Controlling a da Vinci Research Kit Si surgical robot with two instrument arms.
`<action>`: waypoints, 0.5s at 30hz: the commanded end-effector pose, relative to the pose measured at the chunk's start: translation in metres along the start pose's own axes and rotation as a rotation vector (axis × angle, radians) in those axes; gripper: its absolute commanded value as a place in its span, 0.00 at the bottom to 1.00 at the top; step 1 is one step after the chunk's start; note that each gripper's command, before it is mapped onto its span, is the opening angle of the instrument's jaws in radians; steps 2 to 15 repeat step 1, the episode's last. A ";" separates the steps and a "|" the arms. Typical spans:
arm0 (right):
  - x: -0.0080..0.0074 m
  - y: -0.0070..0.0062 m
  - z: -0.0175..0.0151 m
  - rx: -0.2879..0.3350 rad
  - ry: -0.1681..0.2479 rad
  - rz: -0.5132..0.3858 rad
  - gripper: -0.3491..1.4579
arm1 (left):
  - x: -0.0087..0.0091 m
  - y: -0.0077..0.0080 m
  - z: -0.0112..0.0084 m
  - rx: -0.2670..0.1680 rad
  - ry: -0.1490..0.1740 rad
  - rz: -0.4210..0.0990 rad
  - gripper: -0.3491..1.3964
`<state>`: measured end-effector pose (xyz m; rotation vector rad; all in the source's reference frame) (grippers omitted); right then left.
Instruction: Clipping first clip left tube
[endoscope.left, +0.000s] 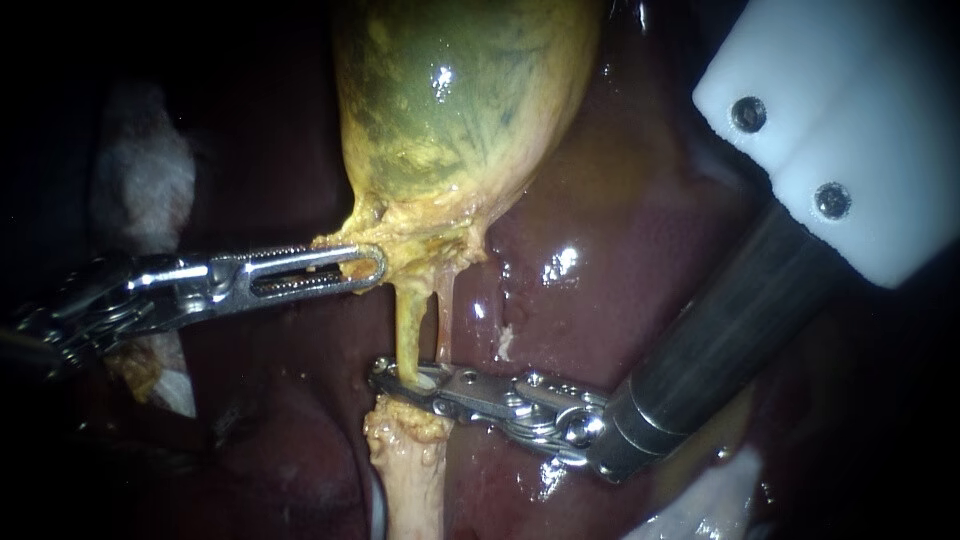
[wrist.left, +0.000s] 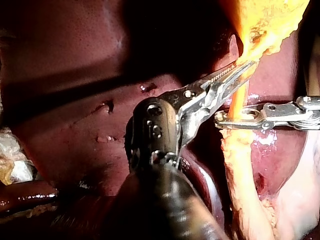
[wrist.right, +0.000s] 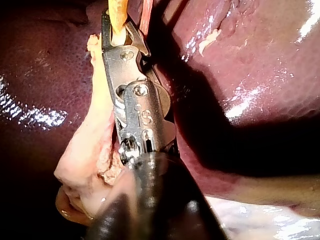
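Left tube (endoscope.left: 407, 325) lower centre of frame, clamped between right instrument (endoscope.left: 402, 378) jaws. Left instrument (endoscope.left: 352, 268) jaws clenched on gallbladder (endoscope.left: 460, 90) neck, just left of centre. Liver (endoscope.left: 620, 270) behind, filling right side.

Glossy wet liver (endoscope.left: 620, 230); shiny metal right instrument (endoscope.left: 397, 378).
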<state>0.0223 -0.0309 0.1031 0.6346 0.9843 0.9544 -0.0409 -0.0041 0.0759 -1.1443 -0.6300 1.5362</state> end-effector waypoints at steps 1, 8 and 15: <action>0.0000 0.0000 0.0000 0.000 0.000 0.000 0.07 | 0.0000 0.0000 0.0000 0.000 0.000 0.000 0.00; 0.0000 0.0000 0.0000 0.000 0.000 0.000 0.07 | 0.0000 0.0000 0.0000 0.000 0.000 0.000 0.00; 0.0000 0.0000 0.0000 0.000 0.000 0.000 0.07 | 0.0000 0.0000 0.0000 0.000 0.000 0.000 0.00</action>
